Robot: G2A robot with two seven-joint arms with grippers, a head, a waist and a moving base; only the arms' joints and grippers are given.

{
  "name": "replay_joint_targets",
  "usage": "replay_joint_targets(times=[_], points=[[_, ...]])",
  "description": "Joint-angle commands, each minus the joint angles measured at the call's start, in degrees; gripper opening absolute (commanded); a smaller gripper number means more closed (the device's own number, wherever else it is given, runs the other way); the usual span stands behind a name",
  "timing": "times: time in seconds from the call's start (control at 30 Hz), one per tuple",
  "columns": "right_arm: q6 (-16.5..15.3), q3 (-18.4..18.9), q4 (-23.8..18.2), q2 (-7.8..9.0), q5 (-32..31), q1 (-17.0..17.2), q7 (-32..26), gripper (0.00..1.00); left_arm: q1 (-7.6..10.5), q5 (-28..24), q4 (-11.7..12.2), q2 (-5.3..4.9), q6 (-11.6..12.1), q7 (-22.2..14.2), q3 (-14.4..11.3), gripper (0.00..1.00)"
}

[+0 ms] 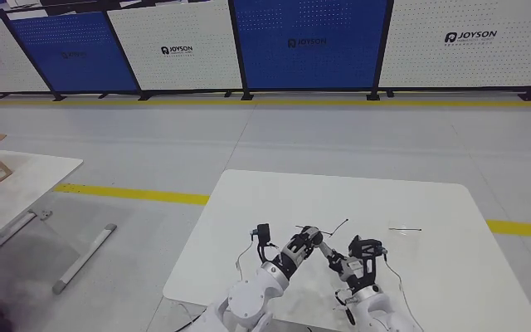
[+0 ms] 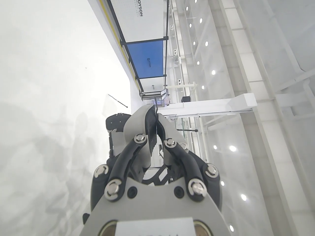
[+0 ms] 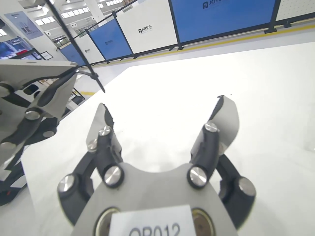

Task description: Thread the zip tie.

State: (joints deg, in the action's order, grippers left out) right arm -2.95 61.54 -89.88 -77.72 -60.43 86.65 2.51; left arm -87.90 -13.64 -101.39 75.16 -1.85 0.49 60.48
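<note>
My left gripper [image 2: 155,111] is shut on a thin black zip tie [image 2: 156,124], pinched edge-on between its ribbed pads. In the right wrist view that zip tie [image 3: 64,32] runs as a long strap past a small block next to the left gripper's [image 3: 73,71] tip. From above, the held zip tie [image 1: 336,228] sticks out over the table from the left gripper [image 1: 309,236]. My right gripper [image 3: 162,103] is open just beside it with nothing between its fingers, low over the white table [image 3: 196,74]. It also appears in the top view, right gripper [image 1: 365,246].
A second black zip tie [image 1: 405,229] lies loose on the table to the right of both grippers, also seen as the spare tie [image 2: 117,101]. The white table [image 1: 274,199] has bare room ahead. Blue and white fence panels [image 1: 307,41] stand beyond the floor.
</note>
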Motion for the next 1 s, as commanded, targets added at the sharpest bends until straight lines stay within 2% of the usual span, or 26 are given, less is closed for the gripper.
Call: replay_joint_targets(times=[0.0,0.07,0.17,0.2,0.4,0.8,0.97], points=[[-0.9,0.3,-0.3,0.07,0.3,0.2,0.3,0.25,0.13,-0.3,0.2,0.01,0.0,-0.2,0.0,0.0],[-1.6,0.7,-0.8,0.19,0.4,0.7,0.6,0.22,0.22,-0.5,0.3,0.01,-0.2,-0.5,0.0,0.0],[-2.5,1.1,-1.3,0.33,0.7,1.2,0.2,0.23,0.32,-0.8,0.4,-0.03,-0.4,-1.1,0.1,0.0],[-2.9,1.2,-1.4,0.37,0.9,1.2,-0.4,0.2,0.34,-0.9,0.4,-0.03,-0.5,-1.2,0.2,0.0],[-4.1,1.2,-2.1,0.53,1.0,1.4,-2.3,0.25,0.85,-0.4,0.6,0.01,-1.1,-1.2,-0.3,0.0],[-4.5,1.5,-3.8,0.74,0.1,2.5,-0.4,0.27,0.99,1.0,1.2,-0.01,-1.7,-1.4,-1.1,0.0],[-4.3,1.3,-3.8,0.73,-0.2,2.5,-0.2,0.24,0.8,1.7,1.1,-0.07,-2.0,-1.5,-1.2,0.0]])
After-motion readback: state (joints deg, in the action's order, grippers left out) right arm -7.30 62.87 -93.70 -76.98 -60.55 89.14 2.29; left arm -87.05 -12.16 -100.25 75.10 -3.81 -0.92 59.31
